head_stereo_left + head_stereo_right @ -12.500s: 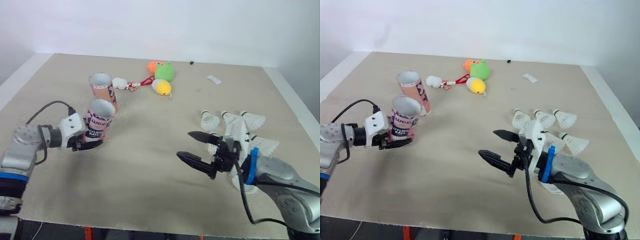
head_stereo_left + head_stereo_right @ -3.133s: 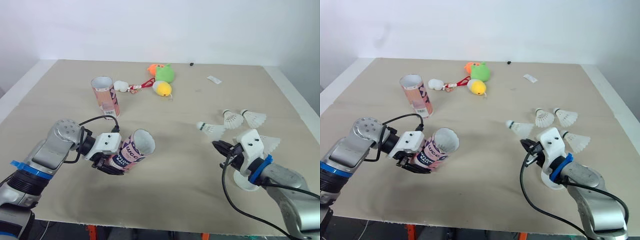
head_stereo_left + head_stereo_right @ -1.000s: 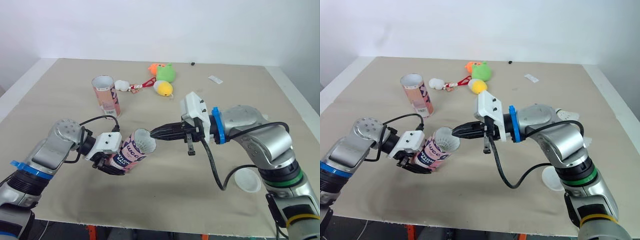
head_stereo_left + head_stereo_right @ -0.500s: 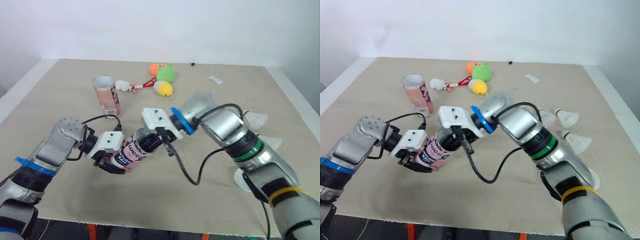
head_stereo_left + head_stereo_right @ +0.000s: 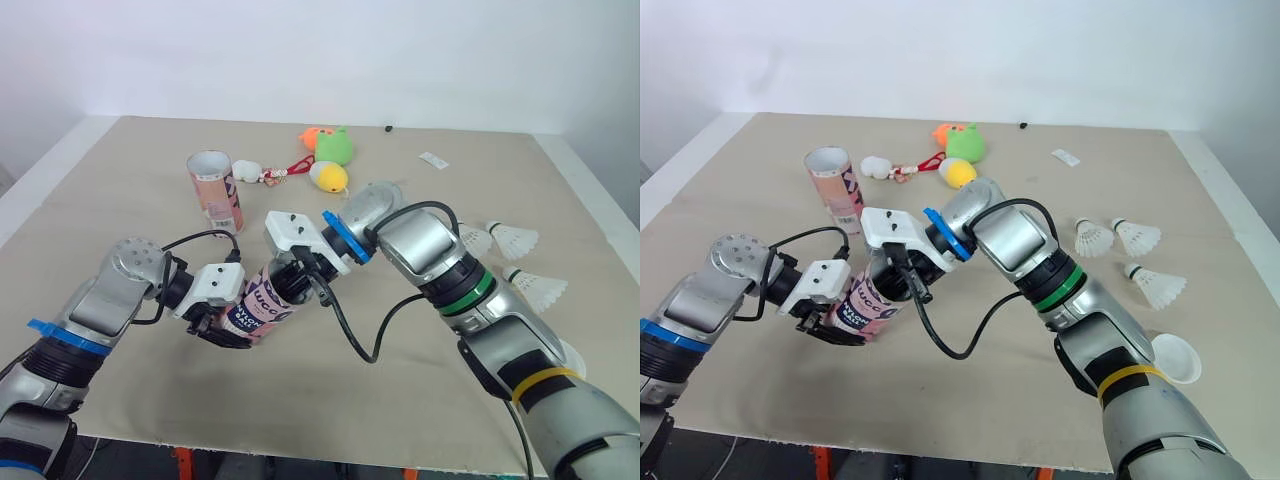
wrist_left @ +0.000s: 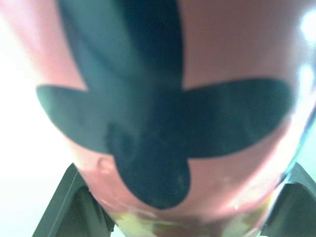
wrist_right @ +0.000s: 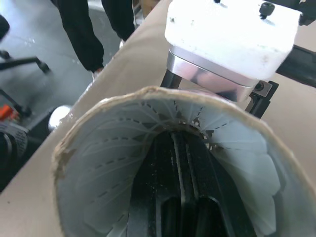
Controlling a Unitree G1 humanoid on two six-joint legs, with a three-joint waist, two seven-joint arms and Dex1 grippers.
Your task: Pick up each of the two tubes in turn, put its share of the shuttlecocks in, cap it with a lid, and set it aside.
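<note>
Held tube [image 5: 260, 304] first: pink-and-dark label, gripped low near its base by the left claw [image 5: 222, 327], black fingers [image 6: 74, 200] closed on either side of the wall. Inside it, in the right wrist view, a white shuttlecock [image 7: 106, 163] with its feather skirt spread against the tube's inner wall. The right claw [image 7: 177, 144] is pushed in down the middle of that skirt, fingers lying tight side by side; whether they pinch the shuttlecock, can't tell, tips are too deep. Second tube [image 5: 213, 187] stands upright and open-mouthed at the far left of the desk [image 5: 110, 215], well apart; can't see inside it. Arms: the left forearm comes in low from the robot's left, wrist turned in toward centre. The right arm reaches across from the right w/ elbow bent, and its white wrist block [image 5: 293, 233] sits just over the tube's mouth. Held tube's long axis is slanted, base down toward the robot's left, mouth up and toward the right, facing the right wrist. Over on the right of the desk are three loose shuttlecocks [image 5: 1092, 238] [image 5: 1138, 236] [image 5: 1156, 287], two close together, the third nearer the robot. A white lid [image 5: 1174, 358] lies near the front right edge. At the back are a green plush [image 5: 334, 146], a yellow one [image 5: 328, 177] and a small white toy [image 5: 247, 171] beside the upright tube. A person's dark trouser legs [image 7: 84, 34] show beyond the desk edge.
</note>
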